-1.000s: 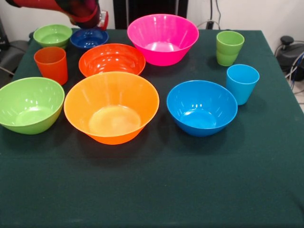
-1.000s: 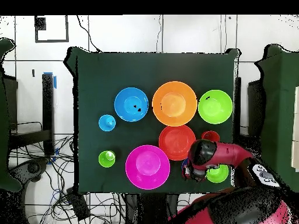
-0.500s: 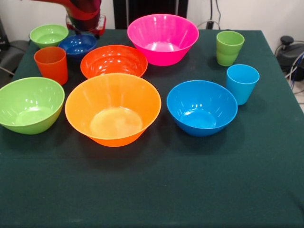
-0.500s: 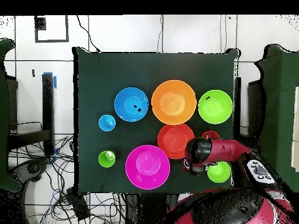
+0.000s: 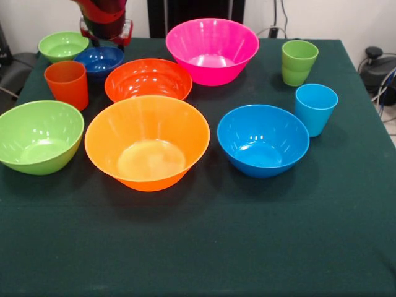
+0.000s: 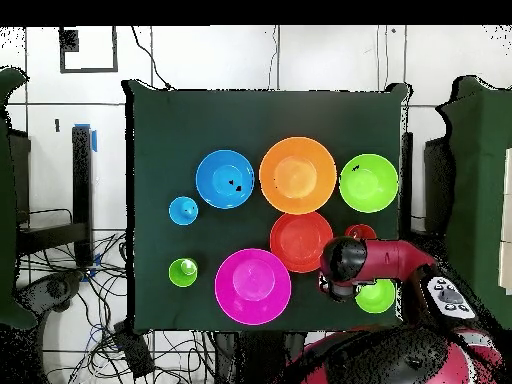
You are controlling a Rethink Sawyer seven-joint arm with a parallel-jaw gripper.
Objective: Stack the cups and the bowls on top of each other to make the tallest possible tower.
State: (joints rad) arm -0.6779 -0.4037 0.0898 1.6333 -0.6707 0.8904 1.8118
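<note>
My gripper hangs at the far left corner, right over the small dark blue bowl and touching or almost touching its far rim. The arm's head hides that bowl from above. Beside it stand the small green bowl and the orange cup. All the pieces stand apart on the cloth: the red-orange bowl, pink bowl, large orange bowl, lime green bowl, blue bowl, green cup and light blue cup. No tower stands.
The dark green tablecloth has a wide bare strip along the near edge. Cables and grey equipment lie off the table at the right. The bowls stand close together around the gripper.
The gripper has moved left in the front view. The small dark blue bowl has slid left, toward the orange cup, and the small green bowl shifted slightly left.
</note>
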